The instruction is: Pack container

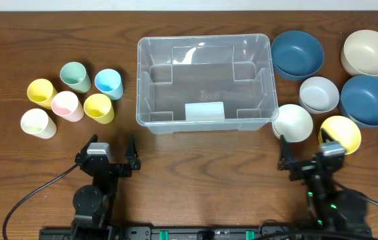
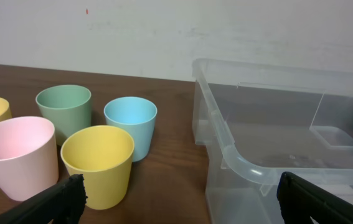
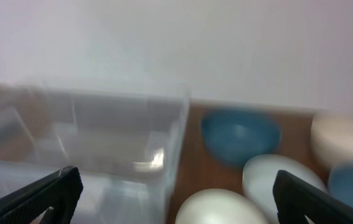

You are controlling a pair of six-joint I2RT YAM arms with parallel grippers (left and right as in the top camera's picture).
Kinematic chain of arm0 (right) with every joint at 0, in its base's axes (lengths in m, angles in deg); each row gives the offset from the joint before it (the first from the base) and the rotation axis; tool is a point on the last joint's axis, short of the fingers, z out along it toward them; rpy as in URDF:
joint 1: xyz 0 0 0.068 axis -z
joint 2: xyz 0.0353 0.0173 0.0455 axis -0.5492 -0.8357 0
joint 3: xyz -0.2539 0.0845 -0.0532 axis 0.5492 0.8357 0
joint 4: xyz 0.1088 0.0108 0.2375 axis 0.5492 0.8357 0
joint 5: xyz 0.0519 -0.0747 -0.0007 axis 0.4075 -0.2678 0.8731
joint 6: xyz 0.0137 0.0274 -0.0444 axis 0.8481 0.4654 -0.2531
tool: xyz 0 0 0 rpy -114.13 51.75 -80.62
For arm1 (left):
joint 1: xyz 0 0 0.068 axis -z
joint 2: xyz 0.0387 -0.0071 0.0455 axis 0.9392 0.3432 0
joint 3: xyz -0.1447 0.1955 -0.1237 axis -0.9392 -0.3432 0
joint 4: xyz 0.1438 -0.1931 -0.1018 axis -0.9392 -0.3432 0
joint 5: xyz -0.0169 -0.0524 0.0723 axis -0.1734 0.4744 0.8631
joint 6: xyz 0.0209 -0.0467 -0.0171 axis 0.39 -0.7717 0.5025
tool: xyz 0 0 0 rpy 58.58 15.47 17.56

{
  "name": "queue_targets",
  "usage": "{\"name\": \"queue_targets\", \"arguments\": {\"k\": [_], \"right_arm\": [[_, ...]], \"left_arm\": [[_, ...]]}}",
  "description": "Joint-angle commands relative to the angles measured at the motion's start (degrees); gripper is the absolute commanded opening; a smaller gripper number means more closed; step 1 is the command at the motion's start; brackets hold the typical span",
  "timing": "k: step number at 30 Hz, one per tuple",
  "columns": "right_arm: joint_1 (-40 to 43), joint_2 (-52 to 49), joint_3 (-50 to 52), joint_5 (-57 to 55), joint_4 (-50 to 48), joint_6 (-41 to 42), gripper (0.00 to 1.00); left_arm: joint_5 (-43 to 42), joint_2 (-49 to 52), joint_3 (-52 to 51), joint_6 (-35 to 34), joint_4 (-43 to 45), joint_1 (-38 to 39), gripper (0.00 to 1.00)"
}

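The clear plastic container (image 1: 204, 40) stands at the table's middle, holding nothing but a pale label (image 1: 205, 111). Left of it are several cups: yellow (image 1: 41, 93), green (image 1: 75, 77), blue (image 1: 108, 83), pink (image 1: 67, 105), a second yellow (image 1: 99, 108) and cream (image 1: 38, 123). My left gripper (image 1: 113, 145) stands open near the front edge, between the yellow cup (image 2: 98, 163) and the container's corner (image 2: 238, 165). My right gripper (image 1: 305, 150) is open too, just short of the white bowl (image 1: 293, 123).
Right of the container lie bowls: dark blue (image 1: 297, 54), beige (image 1: 369, 53), pale grey (image 1: 319, 94), a second dark blue (image 1: 369, 100) and yellow (image 1: 340, 133). Black cables trail off both grippers.
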Motion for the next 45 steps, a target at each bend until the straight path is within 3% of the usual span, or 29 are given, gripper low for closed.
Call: {"name": "queue_targets", "arguments": {"k": [1,5,15,18,24,32,45], "right_arm": [[1.2,-6.6,-12.9,1.5,2.3,1.0,0.99],[3.1,-23.8,-31.6,1.5,12.1,1.0,0.99],[6.1,-74.4,-84.8,9.0,47.9,-3.7,0.99],[6.1,-83.3,-94.8,9.6,52.3,-3.7,0.99],[7.1,-92.0,-98.0,10.1,48.9,-3.2,0.99],[16.3,-102.8,-98.0,4.4,48.3,10.5,0.97],[20.0,-121.9,-98.0,4.5,44.7,4.6,0.91]], "left_arm": [[0.5,-0.4,-1.3,0.3,-1.9,-0.3,0.98],[0.5,-0.4,-1.3,0.3,-1.9,-0.3,0.98],[0.5,-0.4,-1.3,0.3,-1.9,-0.3,0.98],[0.5,-0.4,-1.3,0.3,-1.9,-0.3,0.98],[0.5,-0.4,-1.3,0.3,-1.9,-0.3,0.98],[0.5,-0.4,-1.3,0.3,-1.9,-0.3,0.98],[0.5,-0.4,-1.3,0.3,-1.9,-0.3,0.98]]}}
